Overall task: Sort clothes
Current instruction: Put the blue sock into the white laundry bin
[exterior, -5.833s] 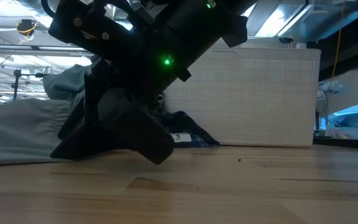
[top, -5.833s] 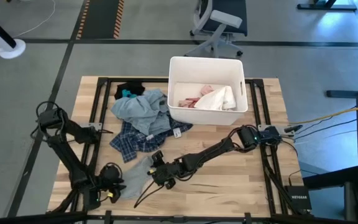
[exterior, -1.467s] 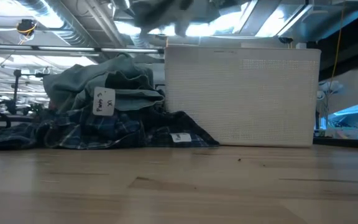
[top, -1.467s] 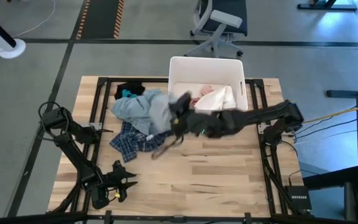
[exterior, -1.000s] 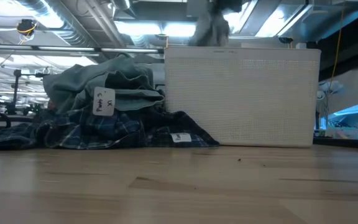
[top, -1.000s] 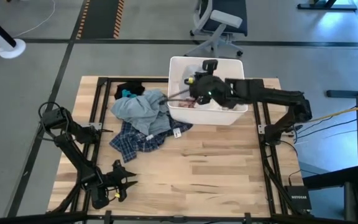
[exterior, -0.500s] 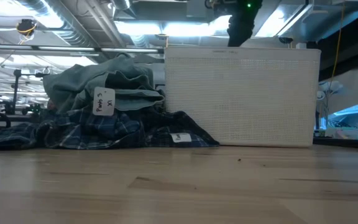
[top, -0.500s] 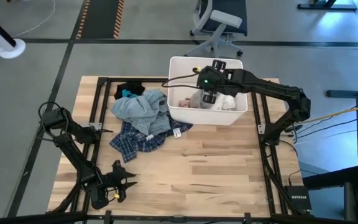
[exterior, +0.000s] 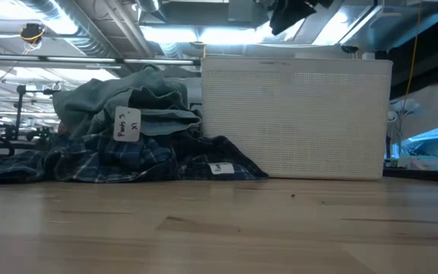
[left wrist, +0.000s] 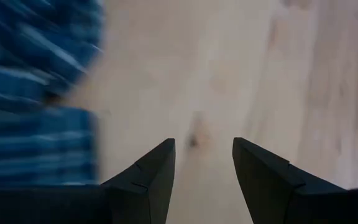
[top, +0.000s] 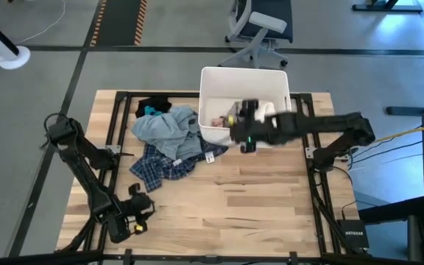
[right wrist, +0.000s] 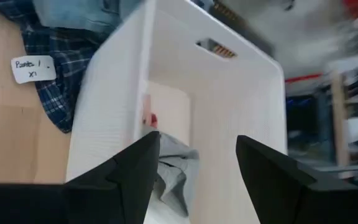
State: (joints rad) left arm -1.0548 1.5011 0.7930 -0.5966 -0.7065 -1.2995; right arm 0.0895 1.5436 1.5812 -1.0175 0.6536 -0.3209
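Clothes lie in two places: a soft pile (top: 169, 140) on the wooden worktop (top: 256, 199) just left of the white plastic bin (top: 216, 81), and a grey garment (right wrist: 174, 168) crumpled inside the bin, below the right pincer (right wrist: 197, 165), whose fingers stand apart and empty. In the pile, light blue-grey fabric (exterior: 120, 95) rests on dark blue plaid (exterior: 128, 161); two white tags show. The left pincer (left wrist: 202, 163) hangs open over bare wood near the worktop's front-left corner.

You have a grey floor (top: 35, 110) around the wooden bench (top: 256, 213), an office chair (top: 260, 26) behind it, hazard striping (top: 120, 22) beyond, and ceiling lights (exterior: 181, 34) overhead.
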